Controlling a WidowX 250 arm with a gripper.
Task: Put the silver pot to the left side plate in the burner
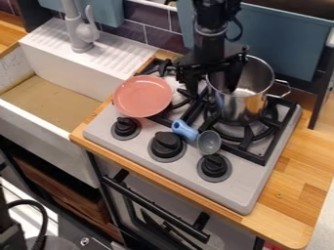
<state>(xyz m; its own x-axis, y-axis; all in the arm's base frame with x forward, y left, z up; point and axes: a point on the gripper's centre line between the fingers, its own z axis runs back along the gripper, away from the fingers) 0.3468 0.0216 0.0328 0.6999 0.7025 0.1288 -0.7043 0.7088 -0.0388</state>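
From left to right, I am seeing a smooth, round pink plate [143, 96] lying at the stove's left side, a ladle [209, 142] with a blue handle and rounded grey bowl resting near the front, and the shiny metal pot [238, 108], a tall cylinder with a loop handle, standing on the right burner [238, 133]. A white sink [72, 71] with a grey faucet [81, 36] is flanking the grey stove [150, 158], which is sitting on a wood-grained counter [287, 207]; dark tiles [158, 20] are lining the wall. I am hanging the black gripper [212, 80] downward from the top edge, fingers spread wide across the pot's left rim, one outside and one over its mouth, gripping nothing.
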